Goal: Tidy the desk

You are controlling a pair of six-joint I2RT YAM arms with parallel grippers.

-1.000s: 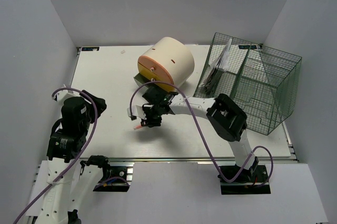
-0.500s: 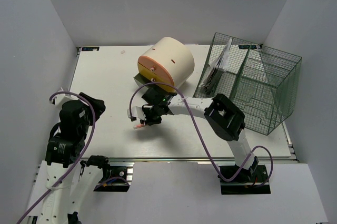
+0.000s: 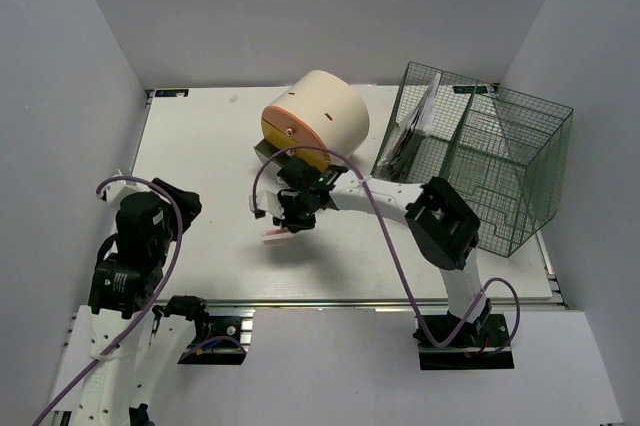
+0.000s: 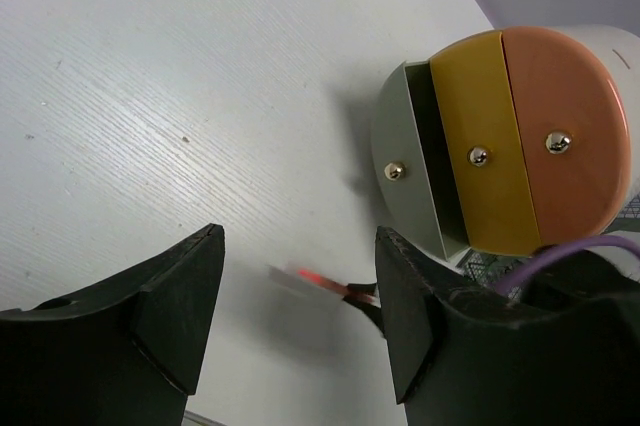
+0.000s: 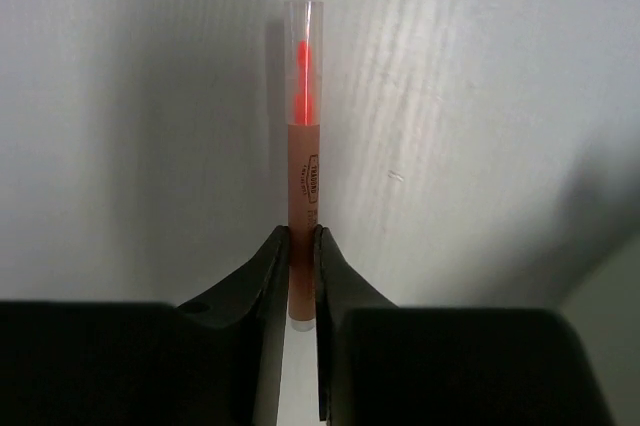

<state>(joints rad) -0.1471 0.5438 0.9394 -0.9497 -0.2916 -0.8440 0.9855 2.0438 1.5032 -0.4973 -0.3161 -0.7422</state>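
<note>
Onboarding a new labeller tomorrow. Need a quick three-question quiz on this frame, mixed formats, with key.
1. True or false: the left jaws are shut on the orange marker.
2. How does the cream cylinder container sit? A) upright on its base, B) on its side, C) face down.
3. Which of the container's three drawers stands out from the others?

Key
1. False. The right jaws hold it, at the end away from its clear cap. The left jaws are open and empty.
2. B.
3. The grey-green drawer.
</note>
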